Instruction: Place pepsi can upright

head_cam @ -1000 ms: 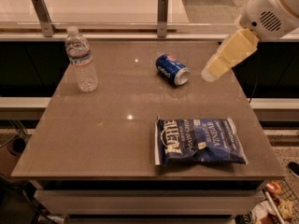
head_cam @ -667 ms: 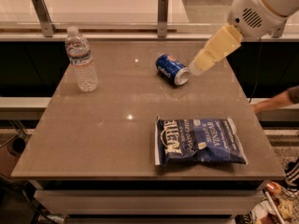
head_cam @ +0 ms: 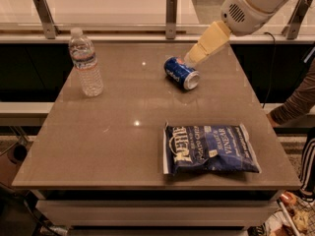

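The pepsi can [head_cam: 181, 73], dark blue with silver ends, lies on its side on the brown table [head_cam: 118, 132], right of centre toward the back. Its silver end faces the front right. My gripper [head_cam: 193, 59] reaches down from the upper right on a white arm. Its cream-coloured tip is well above the can, clear of it.
A clear plastic water bottle [head_cam: 85, 63] stands upright at the back left. A dark-blue chip bag [head_cam: 209, 149] lies flat at the front right. A person's arm [head_cam: 293, 104] shows beyond the table's right edge. A glass rail with metal posts [head_cam: 171, 10] runs behind.
My gripper has moved left and down from right of the can to well above it. The can has not moved. A person's arm has come in at the right.
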### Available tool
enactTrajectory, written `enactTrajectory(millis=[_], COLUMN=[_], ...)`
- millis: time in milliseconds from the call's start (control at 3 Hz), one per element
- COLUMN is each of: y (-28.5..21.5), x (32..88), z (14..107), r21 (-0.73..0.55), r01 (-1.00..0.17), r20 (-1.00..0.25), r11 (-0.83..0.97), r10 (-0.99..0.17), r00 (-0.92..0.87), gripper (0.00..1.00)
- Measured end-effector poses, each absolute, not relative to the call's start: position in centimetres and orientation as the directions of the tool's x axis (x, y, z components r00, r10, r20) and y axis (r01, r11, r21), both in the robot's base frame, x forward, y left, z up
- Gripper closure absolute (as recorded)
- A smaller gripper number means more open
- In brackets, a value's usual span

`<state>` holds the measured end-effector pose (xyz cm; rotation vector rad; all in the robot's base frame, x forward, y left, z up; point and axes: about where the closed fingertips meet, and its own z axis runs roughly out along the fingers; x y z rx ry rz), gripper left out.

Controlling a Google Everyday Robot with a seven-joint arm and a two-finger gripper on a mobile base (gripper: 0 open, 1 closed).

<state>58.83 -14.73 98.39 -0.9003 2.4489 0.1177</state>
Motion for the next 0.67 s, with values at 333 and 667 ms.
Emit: enactTrajectory(millis=[333,667], y=[-14.03,-14.02], x=[63.26,63.26], z=[96.40,96.40], r21=[-0.043,-0.043], r01=[-0.559,-0.559], r20=[-0.486,-0.486], r11=[0.828,0.828], r10=[-0.506,-0.506], r00=[-0.713,-0.712], gripper=[0.00,0.00])
